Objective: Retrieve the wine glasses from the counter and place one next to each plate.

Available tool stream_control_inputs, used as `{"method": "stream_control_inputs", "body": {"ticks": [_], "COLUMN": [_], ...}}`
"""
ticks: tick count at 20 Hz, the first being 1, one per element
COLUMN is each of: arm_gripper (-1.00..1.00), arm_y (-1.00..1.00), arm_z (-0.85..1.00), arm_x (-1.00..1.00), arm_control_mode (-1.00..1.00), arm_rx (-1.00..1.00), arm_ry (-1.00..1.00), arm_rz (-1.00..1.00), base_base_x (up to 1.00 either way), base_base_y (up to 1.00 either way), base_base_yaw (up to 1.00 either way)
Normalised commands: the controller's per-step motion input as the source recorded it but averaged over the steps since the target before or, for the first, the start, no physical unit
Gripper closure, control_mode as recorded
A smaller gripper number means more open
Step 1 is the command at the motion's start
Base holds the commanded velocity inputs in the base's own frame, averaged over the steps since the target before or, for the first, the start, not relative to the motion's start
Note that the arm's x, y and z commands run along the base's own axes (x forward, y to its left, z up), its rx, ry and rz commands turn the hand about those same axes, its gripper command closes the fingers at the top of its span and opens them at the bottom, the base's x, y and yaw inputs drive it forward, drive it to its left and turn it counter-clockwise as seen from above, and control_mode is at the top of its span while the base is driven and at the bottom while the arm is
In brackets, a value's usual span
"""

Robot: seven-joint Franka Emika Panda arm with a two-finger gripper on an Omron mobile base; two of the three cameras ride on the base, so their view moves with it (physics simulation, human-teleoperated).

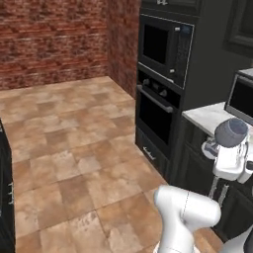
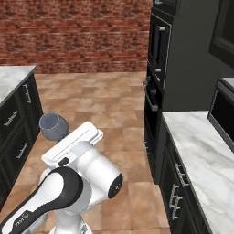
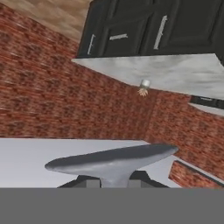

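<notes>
The fingers [image 3: 113, 178] are clamped on the stem of a wine glass [image 1: 231, 132], carried in the air beside the oven [image 1: 157, 111]. Gripping the stem likely keeps the bowl free for setting down by a plate.

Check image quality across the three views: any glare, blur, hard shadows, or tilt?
Left base view: flat even light, soft low-res edges; wine glass bowl reads clearly above the gripper. Right base view: same flat light, faint reflections on the black oven, no hard shadows. Hand view: rolled upside down, the glass foot close and large across the bottom.
</notes>
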Motion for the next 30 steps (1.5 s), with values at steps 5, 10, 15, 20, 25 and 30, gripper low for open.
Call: {"method": "stream_control_inputs", "body": {"ticks": [5, 10, 15, 20, 25, 30], "arm_gripper": [1.0, 1.0, 1.0, 1.0, 1.0, 1.0], "arm_y": [0.0, 0.0, 0.0, 0.0, 0.0, 0.0], "arm_z": [0.0, 0.0, 0.0, 0.0, 0.0, 0.0], "arm_x": [0.0, 0.0, 0.0, 0.0, 0.0, 0.0], "arm_control_mode": [1.0, 1.0, 1.0, 1.0, 1.0, 1.0], "arm_rx": [0.0, 0.0, 0.0, 0.0, 0.0, 0.0], "arm_ry": [0.0, 0.0, 0.0, 0.0, 0.0, 0.0], "arm_rz": [0.0, 0.0, 0.0, 0.0, 0.0, 0.0], "base_base_x": [1.0, 1.0, 1.0, 1.0, 1.0, 1.0], "base_base_y": [0.49, -0.07, 0.16, 0.29, 0.3, 0.32], "base_base_yaw": [-0.06, 0.02, 0.07, 0.06, 0.01, 0.0]}}
